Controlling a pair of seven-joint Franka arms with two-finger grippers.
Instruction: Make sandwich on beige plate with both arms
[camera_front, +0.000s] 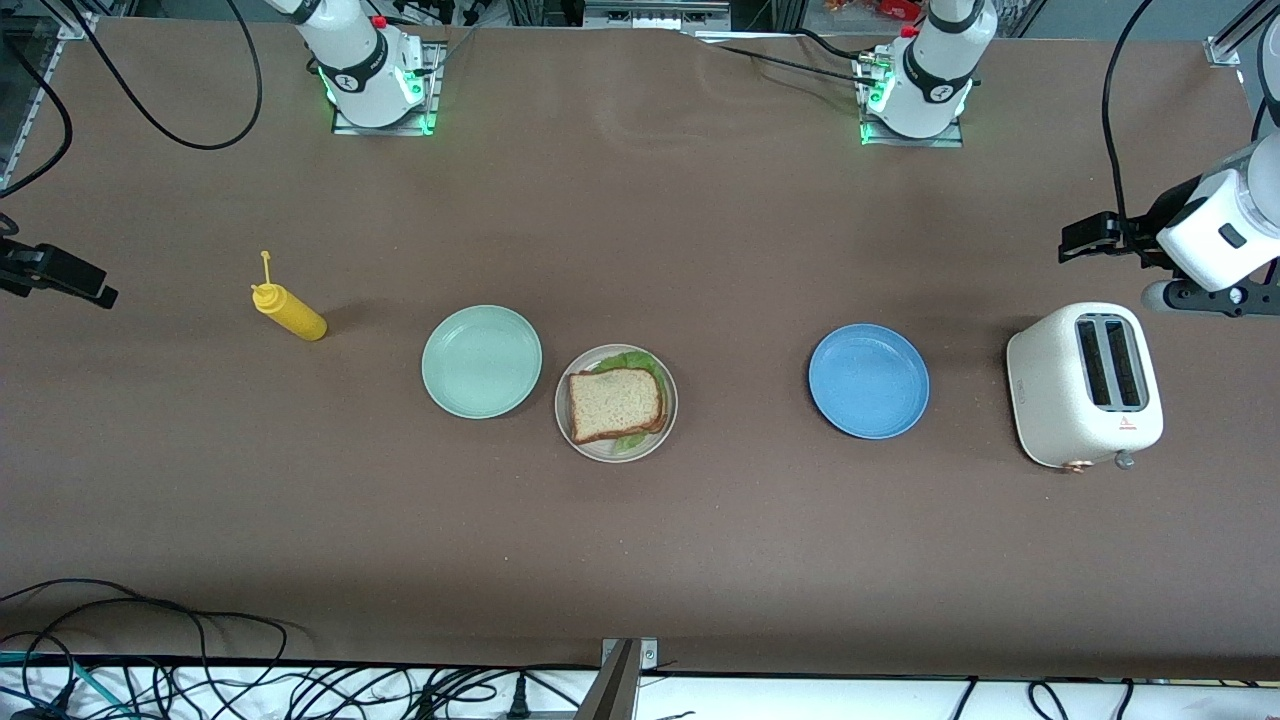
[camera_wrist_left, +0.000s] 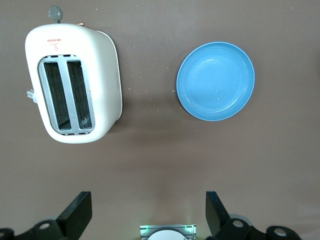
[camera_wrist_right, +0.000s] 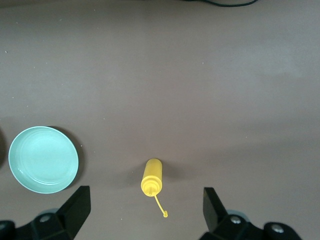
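Note:
The sandwich (camera_front: 615, 403) lies on the beige plate (camera_front: 668, 425) in the middle of the table: a tan bread slice on top, with green lettuce (camera_front: 629, 359) sticking out from under it. My left gripper (camera_front: 1078, 240) (camera_wrist_left: 149, 215) hangs open and empty, high over the left arm's end of the table, looking down on the toaster and the blue plate. My right gripper (camera_front: 92, 286) (camera_wrist_right: 147, 212) hangs open and empty, high over the right arm's end, above the yellow bottle. Neither wrist view shows the sandwich.
A pale mint-green plate (camera_front: 481, 361) (camera_wrist_right: 43, 159) lies beside the beige plate toward the right arm's end, and a yellow squeeze bottle (camera_front: 288, 310) (camera_wrist_right: 152, 176) lies farther that way. A blue plate (camera_front: 868, 381) (camera_wrist_left: 215, 80) and a white toaster (camera_front: 1085, 384) (camera_wrist_left: 75, 82) sit toward the left arm's end.

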